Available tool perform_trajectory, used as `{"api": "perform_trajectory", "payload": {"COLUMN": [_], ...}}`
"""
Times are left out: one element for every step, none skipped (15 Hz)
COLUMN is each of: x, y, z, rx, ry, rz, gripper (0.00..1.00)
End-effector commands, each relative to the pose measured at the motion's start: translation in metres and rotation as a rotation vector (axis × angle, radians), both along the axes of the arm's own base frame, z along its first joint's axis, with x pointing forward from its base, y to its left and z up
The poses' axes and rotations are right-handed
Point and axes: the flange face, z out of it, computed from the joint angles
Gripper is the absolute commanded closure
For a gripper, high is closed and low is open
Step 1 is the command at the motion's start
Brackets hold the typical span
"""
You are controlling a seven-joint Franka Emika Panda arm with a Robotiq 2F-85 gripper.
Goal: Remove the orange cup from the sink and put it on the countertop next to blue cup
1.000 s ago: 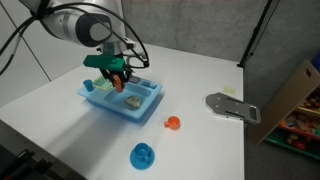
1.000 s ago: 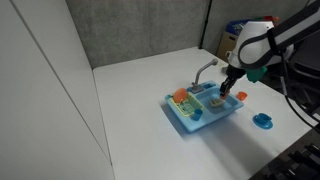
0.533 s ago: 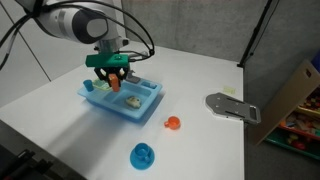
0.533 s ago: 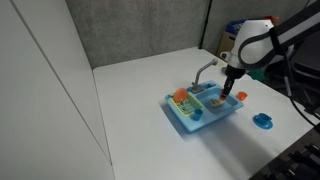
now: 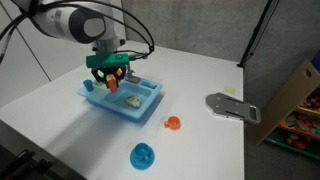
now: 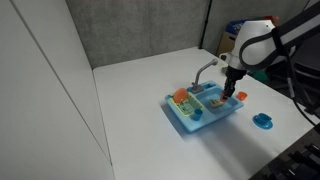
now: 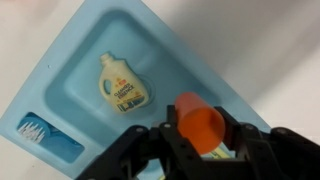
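Observation:
The orange cup [image 7: 200, 122] sits between my gripper's [image 7: 198, 150] fingers in the wrist view, and the fingers are shut on it. The gripper [image 5: 111, 82] hangs over the light blue toy sink [image 5: 147, 108] in both exterior views, at the sink's right compartment [image 6: 236, 95]. The blue cup [image 5: 143, 154] stands on the white countertop in front of the sink, and it also shows beside the sink in an exterior view [image 6: 263, 121], apart from the gripper.
A toy detergent bottle [image 7: 123, 82] and a blue brush [image 7: 45, 135] lie in the sink. A small orange object [image 5: 172, 123] lies on the counter. Another orange item [image 6: 181, 95] sits in the sink's other compartment. A grey device [image 5: 232, 106] and a cardboard box [image 5: 296, 92] are at the side.
The gripper has shifted a little sideways over the sink with the orange cup between its fingers. The blue cup has not moved.

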Motion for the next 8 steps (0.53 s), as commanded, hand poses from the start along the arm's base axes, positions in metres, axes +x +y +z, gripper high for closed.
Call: {"api": "perform_trajectory", "payload": {"x": [0.000,0.000,0.000,0.000,0.000,-0.001,-0.001,-0.002], "y": [0.000,0.001,0.004,0.007,0.011,0.015,0.019,0.024], "z": [0.000,0.001,0.001,0.001,0.002,0.003,0.004,0.005], "rx": [0.000,-0.001,-0.005,-0.006,-0.007,-0.006,-0.005,-0.001], "ry": [0.001,-0.003,-0.012,-0.018,-0.025,-0.031,-0.041,-0.050], "rz": [0.000,0.018,0.036,0.052,0.074,0.098,0.134,0.166], "gripper": [0.58,0.83,0.83,0.83,0.83,0.83,0.83,0.83]}}
